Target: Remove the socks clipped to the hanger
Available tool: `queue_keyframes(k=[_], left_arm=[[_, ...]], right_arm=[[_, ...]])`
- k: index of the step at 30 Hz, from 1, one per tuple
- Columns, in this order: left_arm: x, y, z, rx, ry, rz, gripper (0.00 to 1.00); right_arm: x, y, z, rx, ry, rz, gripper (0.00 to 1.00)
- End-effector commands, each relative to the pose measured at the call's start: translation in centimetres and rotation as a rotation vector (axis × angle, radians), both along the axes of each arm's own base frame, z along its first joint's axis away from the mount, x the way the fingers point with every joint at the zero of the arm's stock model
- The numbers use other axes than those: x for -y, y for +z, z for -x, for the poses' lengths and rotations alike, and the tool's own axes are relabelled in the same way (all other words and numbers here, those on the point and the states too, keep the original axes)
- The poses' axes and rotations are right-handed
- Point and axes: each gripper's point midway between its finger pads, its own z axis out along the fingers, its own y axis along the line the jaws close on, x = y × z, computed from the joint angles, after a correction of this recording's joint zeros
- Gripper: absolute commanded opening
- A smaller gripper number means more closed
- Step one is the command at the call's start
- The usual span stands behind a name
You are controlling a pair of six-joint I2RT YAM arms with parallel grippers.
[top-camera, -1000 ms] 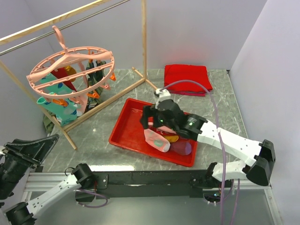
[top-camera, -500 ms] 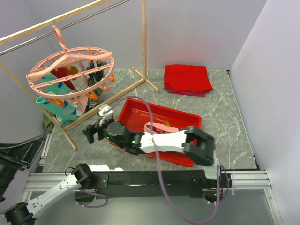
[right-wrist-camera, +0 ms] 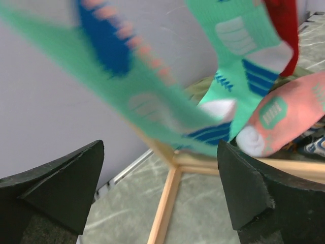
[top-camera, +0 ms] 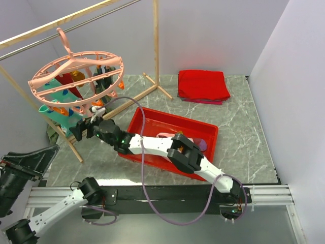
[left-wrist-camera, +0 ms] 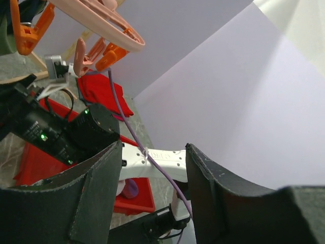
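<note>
The pink round hanger (top-camera: pixel 76 68) hangs from the metal bar at the back left. Socks are clipped under it: teal patterned ones (top-camera: pixel 66 119), a maroon one (top-camera: pixel 68 81), a dark green one (top-camera: pixel 104 81). My right gripper (top-camera: pixel 78 129) is open and empty, reaching far left just below the hanging socks. In the right wrist view its gripper (right-wrist-camera: pixel 161 152) faces blurred teal socks (right-wrist-camera: pixel 152 101) and a pink sock (right-wrist-camera: pixel 289 112) close ahead. My left gripper (top-camera: pixel 48 152) is open and empty high at the left; in the left wrist view (left-wrist-camera: pixel 152 152) it looks up at the hanger's rim (left-wrist-camera: pixel 101 20).
A red tray (top-camera: pixel 137 124) at mid-table holds a pink sock (top-camera: pixel 165 136) and a purple one (top-camera: pixel 201 145). A folded red cloth (top-camera: pixel 203 84) lies at the back. The wooden rack's base bars (top-camera: pixel 109 114) run on the table; one shows under the right gripper (right-wrist-camera: pixel 167 203).
My right arm swung from over the red tray far to the left, to the socks under the hanger. The pink sock it hung over now lies in the tray. The left gripper shifted slightly.
</note>
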Motion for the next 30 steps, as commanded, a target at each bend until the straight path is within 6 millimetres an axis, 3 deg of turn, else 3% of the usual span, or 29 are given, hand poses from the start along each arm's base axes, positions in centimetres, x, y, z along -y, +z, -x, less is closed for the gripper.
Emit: queue_keyframes(k=[1, 2, 3, 4, 5, 7, 8, 10, 11, 12, 13, 14, 15, 17, 21, 25, 27, 28, 29, 30], left_arm=[[0.7, 0.8, -0.2, 0.023, -0.019, 0.002, 0.58], [0.8, 0.8, -0.3, 0.02, -0.019, 0.001, 0.58], [0.8, 0.8, -0.4, 0.02, -0.016, 0.0, 0.58], [0.7, 0.9, -0.3, 0.023, -0.013, 0.0, 0.58], [0.6, 0.9, -0.4, 0.02, -0.005, 0.0, 0.58], [0.4, 1.0, -0.4, 0.025, 0.002, 0.004, 0.58], [0.3, 1.0, -0.4, 0.025, 0.004, 0.004, 0.58], [0.4, 0.8, -0.5, 0.02, 0.003, 0.001, 0.57], [0.4, 0.8, -0.5, 0.018, 0.003, 0.002, 0.57], [0.4, 0.7, -0.6, 0.012, 0.005, 0.0, 0.57], [0.5, 0.6, -0.6, 0.01, 0.004, 0.002, 0.57], [0.7, 0.6, -0.7, 0.009, 0.002, 0.002, 0.57], [0.8, 0.6, -0.8, 0.009, 0.001, 0.004, 0.57], [1.0, 0.7, -0.9, 0.009, -0.003, 0.005, 0.57], [1.2, 0.9, -1.1, 0.0, -0.003, 0.005, 0.56], [1.1, 2.1, -0.9, 0.028, -0.01, 0.043, 0.56], [1.0, 3.3, -0.5, 0.061, -0.024, 0.078, 0.56], [1.1, 3.6, -0.4, 0.07, -0.031, 0.084, 0.56], [1.4, 3.9, -0.2, 0.079, -0.048, 0.09, 0.57], [1.6, 4.2, -0.1, 0.082, -0.061, 0.094, 0.58]], right_arm=[[-0.8, 4.1, -2.4, 0.003, -0.003, -0.114, 0.96], [-1.5, 2.5, -2.8, -0.023, 0.003, -0.104, 0.96], [-1.7, 2.5, -3.5, -0.033, -0.003, -0.104, 0.94], [-1.9, 3.8, -3.7, -0.025, -0.001, -0.145, 0.93], [-2.4, 2.7, -3.6, -0.033, 0.013, -0.15, 0.92], [-2.7, 4.3, -3.7, -0.025, 0.021, -0.213, 0.86], [-3.1, 3.3, -3.5, -0.045, 0.035, -0.214, 0.84], [-3.2, 3.1, -3.3, -0.047, 0.057, -0.227, 0.67], [-3.0, 4.0, -3.0, -0.057, 0.065, -0.245, 0.63], [-2.8, 4.7, -2.7, -0.05, 0.081, -0.276, 0.5], [-2.7, 3.8, -2.4, -0.062, 0.09, -0.265, 0.43], [-2.4, 5.5, -1.9, -0.055, 0.109, -0.292, 0.35], [-2.3, 6.1, -1.5, -0.05, 0.132, -0.295, 0.18], [-1.6, 8.3, -0.7, -0.048, 0.155, -0.318, 0.02], [1.0, 11.6, 0.9, -0.07, 0.156, -0.37, 0.0], [4.9, 14.3, 3.3, -0.137, 0.181, -0.439, 0.0], [5.6, 14.1, 4.2, -0.171, 0.202, -0.41, 0.0], [6.5, 15.9, 4.8, -0.18, 0.217, -0.428, 0.0], [6.9, 16.3, 5.3, -0.192, 0.236, -0.419, 0.0], [7.2, 15.0, 5.5, -0.228, 0.232, -0.381, 0.0]])
